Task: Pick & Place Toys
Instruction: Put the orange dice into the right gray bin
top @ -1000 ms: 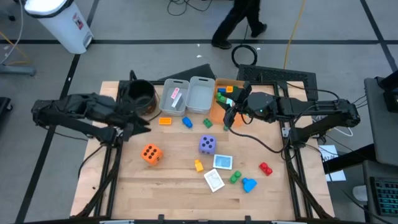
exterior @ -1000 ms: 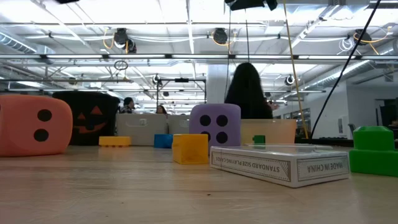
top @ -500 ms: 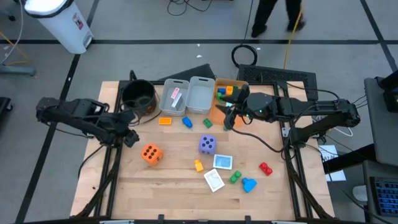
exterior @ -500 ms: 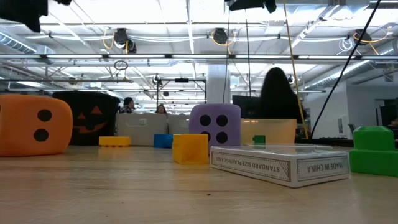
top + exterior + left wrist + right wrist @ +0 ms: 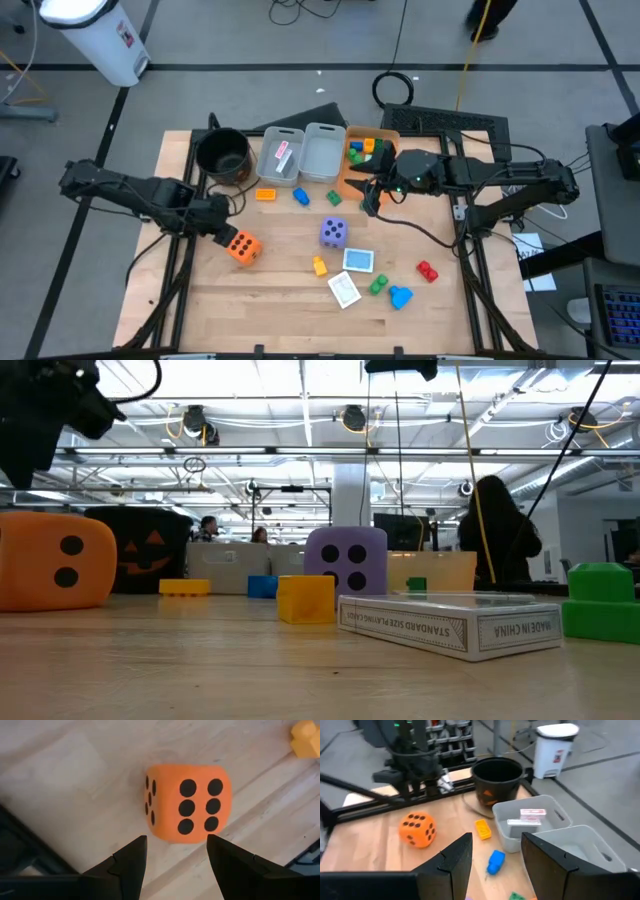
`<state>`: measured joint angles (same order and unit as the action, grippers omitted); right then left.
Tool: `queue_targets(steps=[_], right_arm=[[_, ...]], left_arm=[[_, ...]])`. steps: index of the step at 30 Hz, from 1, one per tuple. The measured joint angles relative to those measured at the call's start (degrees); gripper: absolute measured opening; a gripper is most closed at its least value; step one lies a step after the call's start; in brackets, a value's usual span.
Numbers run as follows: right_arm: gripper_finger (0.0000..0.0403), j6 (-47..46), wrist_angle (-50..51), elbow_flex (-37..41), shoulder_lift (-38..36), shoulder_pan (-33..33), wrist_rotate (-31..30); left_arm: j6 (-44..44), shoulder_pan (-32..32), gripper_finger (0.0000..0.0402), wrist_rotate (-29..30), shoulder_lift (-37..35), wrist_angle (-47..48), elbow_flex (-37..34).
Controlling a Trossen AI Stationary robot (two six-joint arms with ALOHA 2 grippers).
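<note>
The toys lie scattered on the wooden table. They include an orange foam die (image 5: 243,248), a purple die (image 5: 334,232), a teal card (image 5: 358,260), a white card (image 5: 344,290) and small blocks such as the yellow one (image 5: 319,266). My left gripper (image 5: 176,847) hangs open just above the orange die (image 5: 187,807), pointing steeply down. In its wrist view the die shows just past its two fingertips, untouched. In the low view it hovers (image 5: 45,415) over the die (image 5: 55,560). My right gripper (image 5: 372,195) waits open in the air by the orange bin, with nothing between its fingers (image 5: 495,852).
At the far side stand a black pot (image 5: 222,155), two grey bins (image 5: 281,155) (image 5: 322,152) and an orange bin (image 5: 352,175) with blocks in it. Red (image 5: 427,270), green (image 5: 378,286) and blue (image 5: 401,296) blocks lie near right. A person stands beyond the table (image 5: 500,530).
My left gripper has come away from the black pot toward the table's near edge. It has sunk and tipped over to point down at the orange die, and its fingers have stayed apart. No toy has moved.
</note>
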<state>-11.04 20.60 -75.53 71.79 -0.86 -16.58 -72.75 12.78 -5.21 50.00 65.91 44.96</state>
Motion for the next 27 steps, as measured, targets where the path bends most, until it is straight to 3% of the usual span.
queue_targets(steps=[6, 16, 27], right_arm=[[0.016, 0.17, 1.55, 0.0, 0.0, 0.0, 0.4], [0.016, 0.17, 1.57, 0.0, 0.0, 0.0, 0.4], [0.016, -0.46, 1.53, 0.0, 0.0, 0.0, 0.4]], left_arm=[[-0.23, -0.27, 0.0216, -2.84, 0.0, -7.3, -5.49], [8.12, -5.79, 0.0219, -3.41, -0.02, -8.58, -6.33], [16.04, -14.13, 0.0271, -6.54, -0.02, -8.25, -6.33]])
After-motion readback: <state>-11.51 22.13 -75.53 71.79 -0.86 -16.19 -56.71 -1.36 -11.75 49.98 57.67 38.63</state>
